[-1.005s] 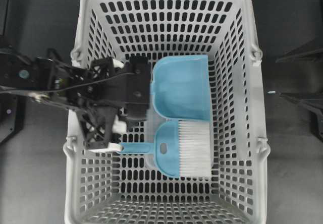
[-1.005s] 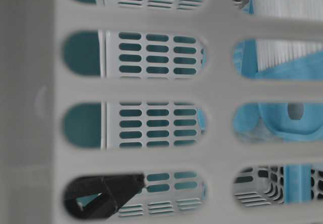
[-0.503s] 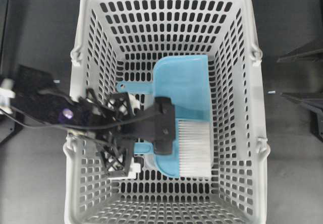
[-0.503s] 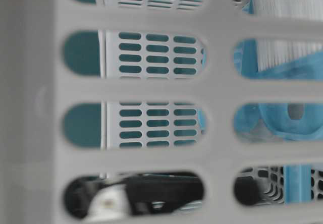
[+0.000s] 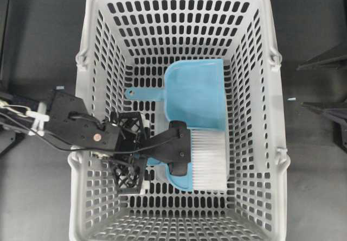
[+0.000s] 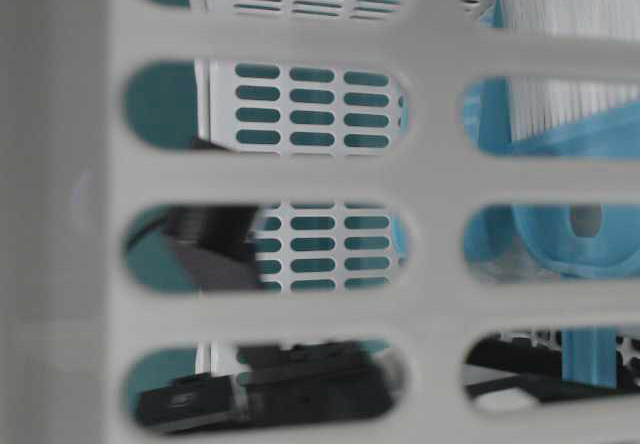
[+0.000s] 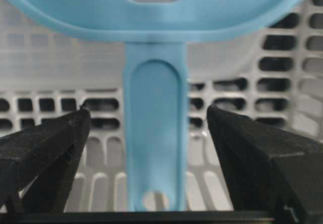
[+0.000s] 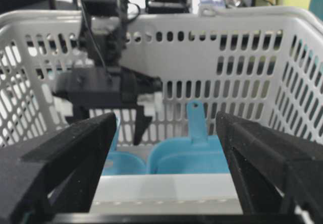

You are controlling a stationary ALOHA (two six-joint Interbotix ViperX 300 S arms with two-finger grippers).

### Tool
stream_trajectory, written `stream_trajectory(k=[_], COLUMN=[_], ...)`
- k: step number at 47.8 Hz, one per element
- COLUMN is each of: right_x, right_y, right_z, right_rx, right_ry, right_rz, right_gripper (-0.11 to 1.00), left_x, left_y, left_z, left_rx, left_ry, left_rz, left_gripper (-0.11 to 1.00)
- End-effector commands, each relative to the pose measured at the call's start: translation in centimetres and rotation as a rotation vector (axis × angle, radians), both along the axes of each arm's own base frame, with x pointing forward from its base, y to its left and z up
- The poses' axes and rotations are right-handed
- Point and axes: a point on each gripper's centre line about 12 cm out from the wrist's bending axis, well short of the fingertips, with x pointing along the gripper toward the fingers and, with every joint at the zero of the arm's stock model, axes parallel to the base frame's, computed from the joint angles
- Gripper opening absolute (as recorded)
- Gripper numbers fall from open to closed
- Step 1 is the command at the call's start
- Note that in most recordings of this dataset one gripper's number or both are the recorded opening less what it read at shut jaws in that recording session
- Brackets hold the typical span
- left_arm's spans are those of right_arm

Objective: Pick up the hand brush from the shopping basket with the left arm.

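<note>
While the hand brush (image 5: 198,160) lies flat on the floor of the shopping basket (image 5: 274,116), its white bristles point away from the left pincer (image 7: 146,128), whose fingers stand apart on either side of the thin handle without touching it. Just beyond the brush head lies the dustpan (image 5: 196,93). Outside the basket, the right pincer (image 8: 166,148) hangs with its fingers apart, holding nothing.
</note>
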Motion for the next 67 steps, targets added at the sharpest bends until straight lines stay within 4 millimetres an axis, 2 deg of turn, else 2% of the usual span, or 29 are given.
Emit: stream_trajectory(k=[1,16,27,41,44,47,55,67], right_x=[0.1,0.1,0.1,0.1,0.1,0.1,0.0,0.0], right_y=[0.0,0.0,0.0,0.0,0.0,0.0,0.1,0.1], right_z=[0.3,0.2,-0.1,-0.1,0.0,0.0,0.0,-0.1], right_rx=[0.003,0.006,0.006,0.009,0.009,0.009,0.008,0.009], right_ry=[-0.012,-0.015,-0.011,-0.024,-0.029,-0.031,-0.032,-0.026], right_rz=[0.000,0.001,0.001,0.000,0.000,0.000,0.007,0.007], right_gripper=[0.76,0.76,0.76,0.76,0.76,0.76,0.76,0.76], left_x=[0.6,0.5,0.2,0.6,0.6,0.5,0.5,0.7], left_y=[0.3,0.2,0.3,0.2,0.0,-0.1,-0.4,-0.5], left_z=[0.1,-0.1,-1.1,-1.0,-1.0,-1.1,-1.0,-0.2], left_rx=[-0.007,-0.010,0.000,0.003,0.002,0.003,0.002,-0.001], left_ry=[-0.045,-0.056,-0.037,-0.046,-0.048,-0.045,-0.049,-0.069], left_rz=[0.003,0.001,-0.017,-0.034,-0.037,-0.041,-0.050,-0.052], left_gripper=[0.91,0.90,0.89,0.83,0.77,0.66,0.21,0.23])
